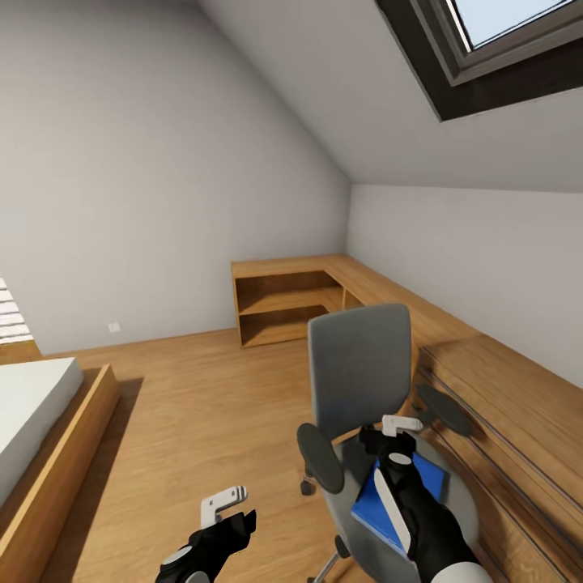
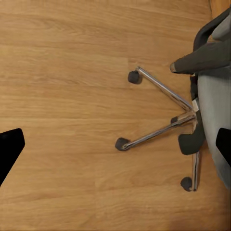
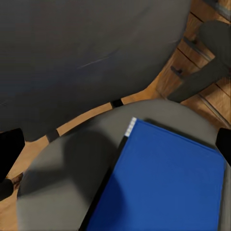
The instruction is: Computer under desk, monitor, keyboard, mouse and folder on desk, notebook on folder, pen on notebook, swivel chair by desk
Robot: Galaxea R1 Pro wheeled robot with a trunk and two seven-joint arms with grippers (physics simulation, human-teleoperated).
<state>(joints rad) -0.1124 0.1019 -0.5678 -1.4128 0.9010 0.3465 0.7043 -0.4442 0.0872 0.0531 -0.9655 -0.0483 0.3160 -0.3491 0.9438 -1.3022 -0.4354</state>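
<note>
Chair: grey upholstered swivel chair [image 1: 360, 368] with dark round armrests and chrome star base, on wood floor beside the light wooden cabinets [image 1: 502, 421].
Seat contents: flat bright blue rectangular folder [image 3: 163, 183] lies flat on the seat.
Right gripper [image 1: 402, 423]: above the folder, fingers spread, holding nothing.
Left gripper [image 1: 224, 500]: over bare floor beside the chair base, fingers apart, empty.
Open wooden shelf unit [image 1: 283, 308]: nothing visible inside.
</note>
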